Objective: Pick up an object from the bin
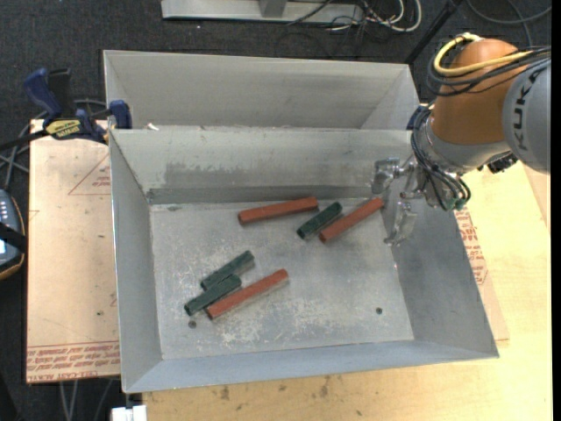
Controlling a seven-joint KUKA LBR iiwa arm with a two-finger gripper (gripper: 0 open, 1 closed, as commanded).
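Tool [396, 213] hangs low by the right wall of the grey bin [131, 261], just beside the right end of a red bar [352, 219] that lies slanted against a short dark green block [318, 221]; I cannot tell whether it is released or clenched, and I see nothing held in it. My worry is the wall: closing this near it could scrape metal, or nudge the bar's tip so it pivots against the green block and slips away
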